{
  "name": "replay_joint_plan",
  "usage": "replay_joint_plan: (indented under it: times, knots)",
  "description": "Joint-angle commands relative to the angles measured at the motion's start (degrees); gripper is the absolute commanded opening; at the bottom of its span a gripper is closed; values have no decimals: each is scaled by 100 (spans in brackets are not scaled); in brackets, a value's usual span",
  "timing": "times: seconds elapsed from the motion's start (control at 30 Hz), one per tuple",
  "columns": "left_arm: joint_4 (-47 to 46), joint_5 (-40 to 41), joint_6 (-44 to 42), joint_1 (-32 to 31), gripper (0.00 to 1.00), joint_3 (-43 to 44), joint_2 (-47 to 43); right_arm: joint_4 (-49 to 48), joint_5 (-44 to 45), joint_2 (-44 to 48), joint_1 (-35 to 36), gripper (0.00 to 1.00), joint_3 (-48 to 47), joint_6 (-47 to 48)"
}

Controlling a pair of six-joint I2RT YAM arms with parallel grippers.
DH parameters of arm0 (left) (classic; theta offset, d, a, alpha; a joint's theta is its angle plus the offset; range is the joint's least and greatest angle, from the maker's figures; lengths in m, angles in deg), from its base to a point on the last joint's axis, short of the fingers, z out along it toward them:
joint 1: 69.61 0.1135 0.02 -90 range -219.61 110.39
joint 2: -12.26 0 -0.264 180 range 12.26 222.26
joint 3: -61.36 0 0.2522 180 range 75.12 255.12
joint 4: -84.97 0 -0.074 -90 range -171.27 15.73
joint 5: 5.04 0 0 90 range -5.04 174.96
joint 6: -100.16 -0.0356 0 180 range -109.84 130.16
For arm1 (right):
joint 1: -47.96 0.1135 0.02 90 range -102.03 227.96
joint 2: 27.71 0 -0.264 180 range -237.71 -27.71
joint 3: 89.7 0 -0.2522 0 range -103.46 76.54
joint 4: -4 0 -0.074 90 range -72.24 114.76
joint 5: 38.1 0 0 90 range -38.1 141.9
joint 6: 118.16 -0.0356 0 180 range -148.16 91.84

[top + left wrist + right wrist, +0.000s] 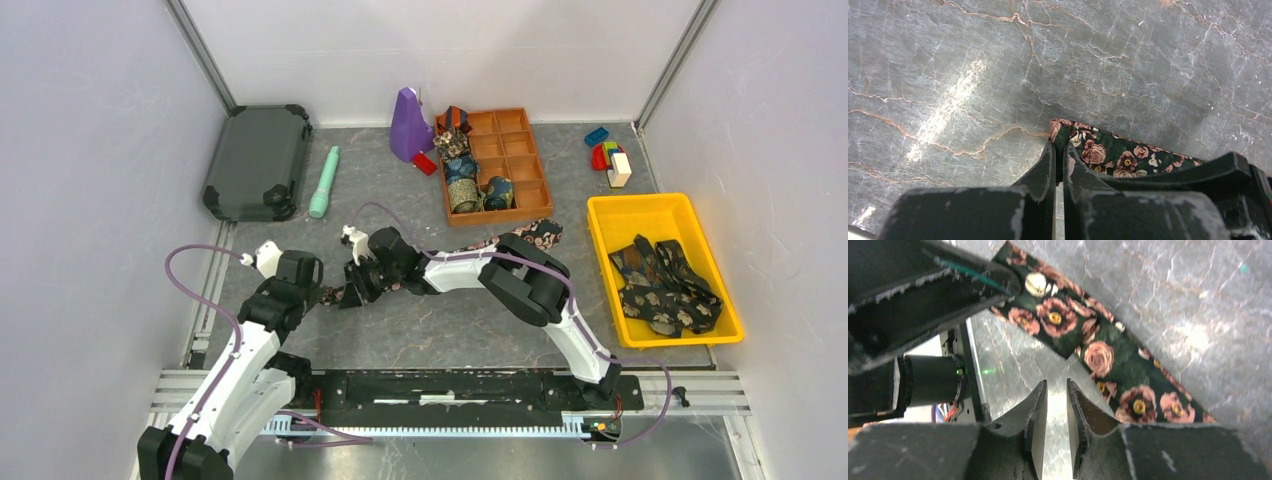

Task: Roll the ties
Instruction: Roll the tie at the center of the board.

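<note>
The left arm reaches low over the marbled desk (998,75), its claw (1059,150) pinched tight on the tip of a rose-patterned tie (1113,155) lying flat at mid-desk. The right arm folds in opposite, its claw (1057,390) beside the strip, narrowly parted and empty.

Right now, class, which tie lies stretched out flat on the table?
The rose-patterned tie, its end pinched by the left gripper. The others are not laid out: they are rolled up in the wooden tray or heaped in the yellow bin.
</note>
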Motion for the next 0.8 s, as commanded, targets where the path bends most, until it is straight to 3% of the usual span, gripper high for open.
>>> replay_joint_plan:
  times: [0.0, 0.2, 0.77]
  knots:
    - [28, 214, -141, 20, 2, 173, 20, -398, -345, 712, -60, 27, 344, 116]
    - [36, 253, -132, 20, 2, 189, 11, -573, -99, 862, -93, 27, 415, -138]
    - [67, 264, -141, 20, 2, 231, 20, -324, 515, -154, -147, 23, -481, -582]
